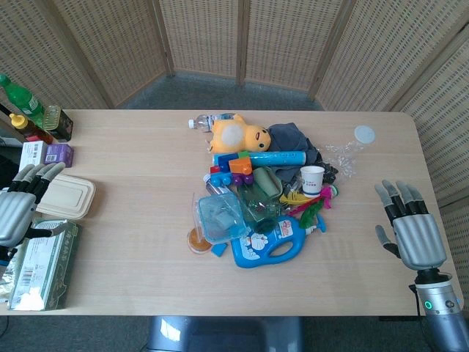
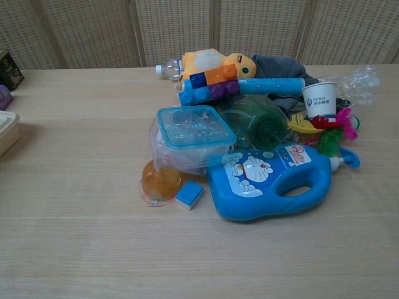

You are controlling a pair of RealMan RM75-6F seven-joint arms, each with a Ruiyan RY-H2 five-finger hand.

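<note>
**Two idle hands, one central heap**

Both hands hold nothing, fingers apart: the left hand (image 1: pixel 20 207) beside the beige lunch box (image 1: pixel 67 196), the right hand (image 1: pixel 410 224) well apart from the blue detergent bottle (image 1: pixel 270 243). The wooden surface (image 1: pixel 132 147) is backed by woven screens (image 1: pixel 205 33). Only the head view shows the hands; the chest view shows the bottle's cartoon label.

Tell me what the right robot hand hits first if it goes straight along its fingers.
Probably nothing: the right robot hand points up along the bare table edge, right of the white lid; height unclear.
</note>
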